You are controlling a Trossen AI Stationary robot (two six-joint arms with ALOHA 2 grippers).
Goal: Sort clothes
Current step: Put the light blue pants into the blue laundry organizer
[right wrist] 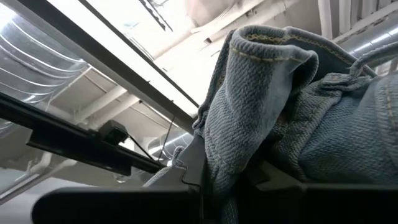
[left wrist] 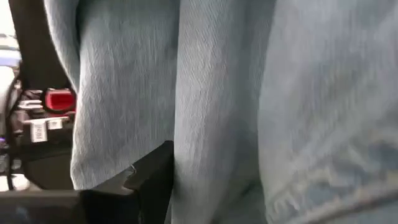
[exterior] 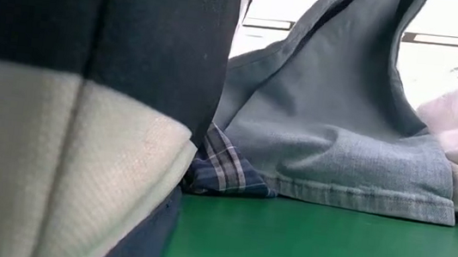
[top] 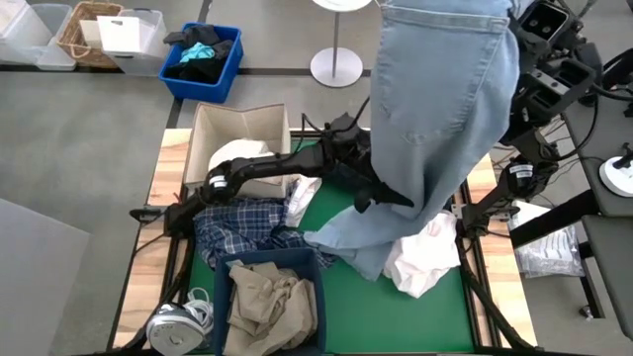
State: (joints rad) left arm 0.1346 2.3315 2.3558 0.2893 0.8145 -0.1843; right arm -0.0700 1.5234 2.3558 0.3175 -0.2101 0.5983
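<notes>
Jeans (top: pixel 445 109) hang lifted over the bench's right half, hem touching the mat — right gripper (right wrist: pixel 217 180) pinching the waistband, left gripper (top: pixel 381 198) pressed against one leg, finger state unclear; plaid shirt (top: pixel 237 222) near the left edge, white shirt (top: pixel 425 259) beside the hem.

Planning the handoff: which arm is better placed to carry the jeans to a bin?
Right, probably: its end effector already grips the light blue jeans at the waistband, lifted high. The left end effector only reaches their lower leg.

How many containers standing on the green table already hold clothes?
2. A beige fabric box at the table's far left holds a white garment; a blue bin at the near edge holds tan trousers. The lifted light blue jeans may hide more.
</notes>
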